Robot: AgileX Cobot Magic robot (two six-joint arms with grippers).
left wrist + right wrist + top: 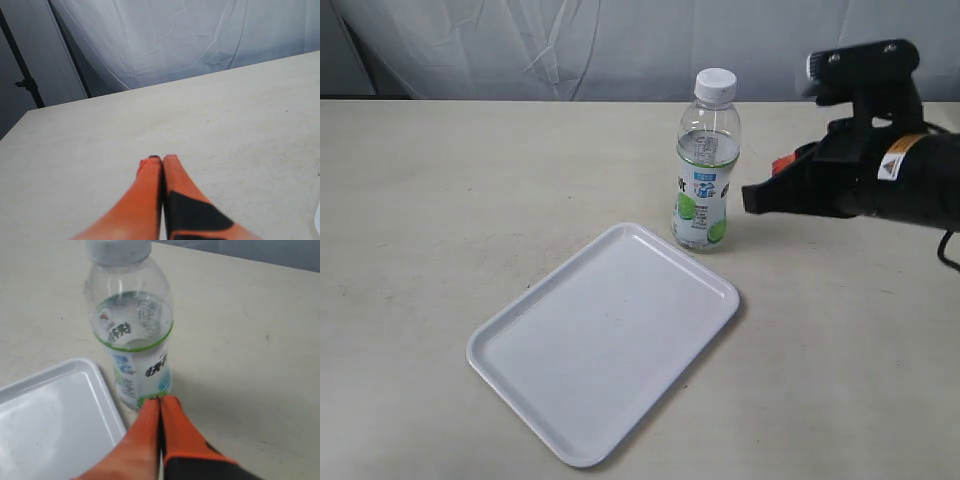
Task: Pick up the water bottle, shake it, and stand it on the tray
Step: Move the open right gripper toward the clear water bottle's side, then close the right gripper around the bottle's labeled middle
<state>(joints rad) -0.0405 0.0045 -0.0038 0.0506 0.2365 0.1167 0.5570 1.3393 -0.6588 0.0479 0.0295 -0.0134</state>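
The water bottle (pixel 706 165) stands upright on the table just beyond the far corner of the white tray (pixel 570 370), its white cap on and its label facing the camera. In the right wrist view the bottle (pixel 135 340) rises straight ahead of my right gripper (pixel 160 399), whose orange fingers are pressed together and empty, a short way from the bottle's base; the tray's corner (pixel 65 390) lies beside it. In the exterior view the right gripper (pixel 752 198) hangs just right of the bottle. My left gripper (pixel 159 159) is shut over bare table and does not show in the exterior view.
A pale wrinkled curtain (pixel 570 45) runs along the table's far edge. In the left wrist view a dark stand (pixel 25 82) is behind the table's corner. Nothing lies on the tray.
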